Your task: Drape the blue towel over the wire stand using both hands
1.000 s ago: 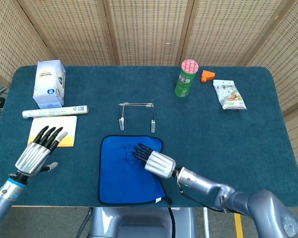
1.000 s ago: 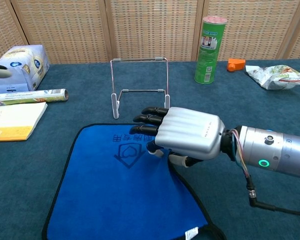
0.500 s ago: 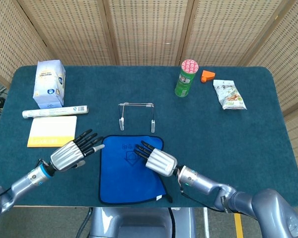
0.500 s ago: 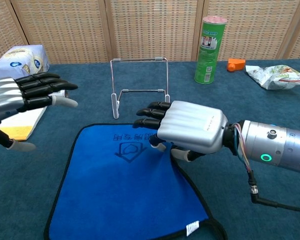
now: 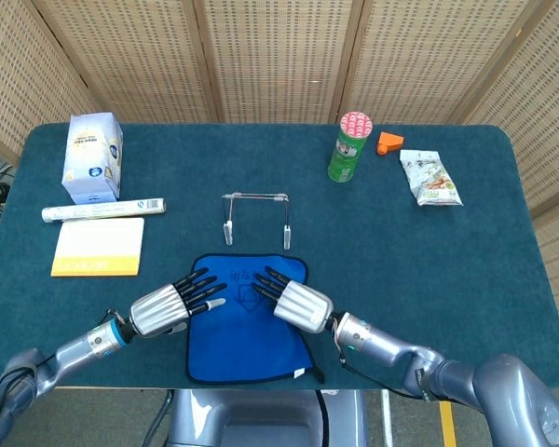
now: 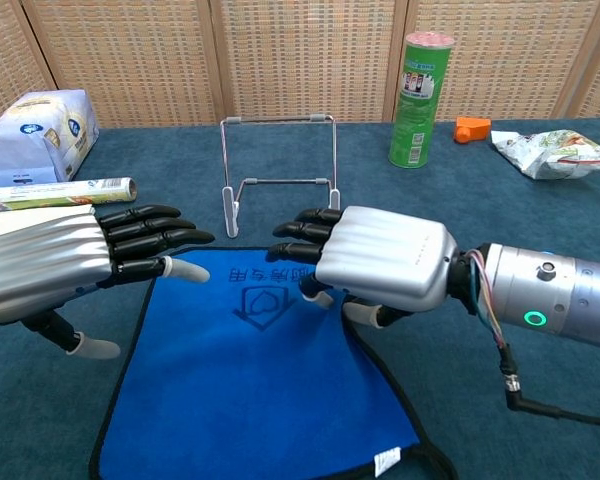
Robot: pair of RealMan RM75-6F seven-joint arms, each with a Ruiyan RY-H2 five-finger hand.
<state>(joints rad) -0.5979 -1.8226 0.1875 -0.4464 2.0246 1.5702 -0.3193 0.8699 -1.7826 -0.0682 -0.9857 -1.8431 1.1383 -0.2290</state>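
Bare dark teal tabletop (image 5: 419, 270) lies open on both sides of the thin wire stand (image 5: 256, 216) and between it and the flat blue towel (image 5: 247, 321). A yellow notepad (image 5: 98, 247) sits far left; the green canister (image 5: 350, 147) stands toward the back, just right of centre.

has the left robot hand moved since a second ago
Yes. The left robot hand has swung in from beside the yellow notepad, to the blue towel's left edge, opposite the right robot hand.

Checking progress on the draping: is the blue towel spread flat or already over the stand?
Spread flat. The blue towel lies open on the table, in front of the bare wire stand, with both hands above it.
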